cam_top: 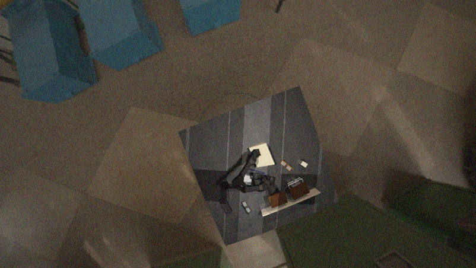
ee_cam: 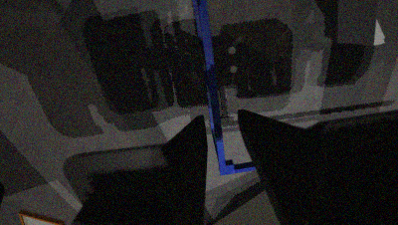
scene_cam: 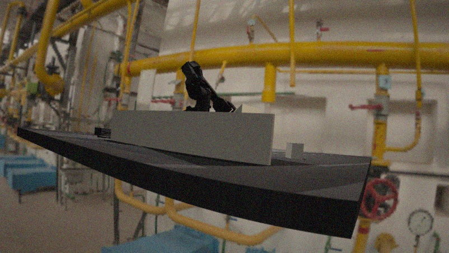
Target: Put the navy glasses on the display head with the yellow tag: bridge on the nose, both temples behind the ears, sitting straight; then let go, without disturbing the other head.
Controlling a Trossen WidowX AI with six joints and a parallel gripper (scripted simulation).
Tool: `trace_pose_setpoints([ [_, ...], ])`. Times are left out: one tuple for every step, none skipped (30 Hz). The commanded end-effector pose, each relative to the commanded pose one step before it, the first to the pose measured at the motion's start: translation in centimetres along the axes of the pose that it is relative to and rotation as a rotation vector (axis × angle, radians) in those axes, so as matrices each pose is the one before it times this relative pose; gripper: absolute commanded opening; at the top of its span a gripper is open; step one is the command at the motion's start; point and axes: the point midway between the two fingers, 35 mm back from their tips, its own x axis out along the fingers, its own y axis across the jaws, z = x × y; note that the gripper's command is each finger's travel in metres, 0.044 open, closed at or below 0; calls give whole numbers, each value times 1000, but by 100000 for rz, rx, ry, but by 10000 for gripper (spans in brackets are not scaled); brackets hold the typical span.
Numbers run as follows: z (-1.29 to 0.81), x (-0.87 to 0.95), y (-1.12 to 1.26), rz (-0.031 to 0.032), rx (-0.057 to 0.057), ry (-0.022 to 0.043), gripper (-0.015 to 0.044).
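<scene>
The navy glasses show as a thin blue line (cam_top: pixel 257 171) beside the arm. In the wrist view a long blue temple (ee_cam: pixel 205 50) runs down between the fingertips to a corner at its lower end. My gripper (ee_cam: pixel 221 118) is partly open, with a gap on both sides of the blue piece. Two brown-topped blocks, one nearer the arm (cam_top: pixel 278 199) and one farther right (cam_top: pixel 299 190), stand by the long panel; they look like the display heads. Their faces and the yellow tag cannot be made out. The panel hides them in the exterior view.
The long panel (cam_top: pixel 266 212) (scene_cam: pixel 191 135) stands in front of the blocks. A white wire shape (cam_top: pixel 295 181) is at the right block. Orange glasses (cam_top: pixel 282 163) (ee_cam: pixel 40 217), a small white box (cam_top: pixel 303 163) (scene_cam: pixel 294 150), pale-lensed glasses (cam_top: pixel 246 207) and a cream board (cam_top: pixel 267 158) are also there.
</scene>
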Motion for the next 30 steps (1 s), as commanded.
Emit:
trace_pose_setpoints([
  [72,-213,-230,44,306,-423,108],
  [0,-31,-49,-18,-15,-18,108],
  [0,-30,-49,-18,-15,-18,108],
  [0,-30,-49,-18,-15,-18,108],
  [0,-30,-49,-18,-15,-18,108],
  [0,-30,-49,-18,-15,-18,108],
  [0,-30,-49,-18,-15,-18,108],
  [-1,-30,-49,-18,-15,-18,108],
  [-1,-30,-49,-18,-15,-18,108],
  [-1,-30,-49,-18,-15,-18,108],
  [-1,-30,-50,-18,-15,-18,108],
  [-1,-30,-50,-18,-15,-18,108],
  [14,-256,91,56,-6,30,108],
  [19,-438,148,82,-10,45,108],
  [19,-669,207,92,-11,55,108],
  [8,-732,201,58,-7,39,108],
  [-7,-858,203,16,-1,17,108],
  [-27,-968,187,-45,8,-20,108],
  [-31,-703,109,-71,13,-41,108],
  [-13,-242,32,-32,6,-20,108],
  [0,0,0,0,0,0,108],
  [0,0,0,0,0,0,108],
  [139,598,26,334,-266,-770,134],
  [0,0,0,0,0,0,160],
  [0,0,0,0,0,0,186],
  [0,0,0,0,0,0,200],
  [0,0,0,0,0,0,200],
  [0,0,0,0,0,0,200],
  [0,0,0,0,0,0,200],
  [0,0,0,0,0,0,200],
])
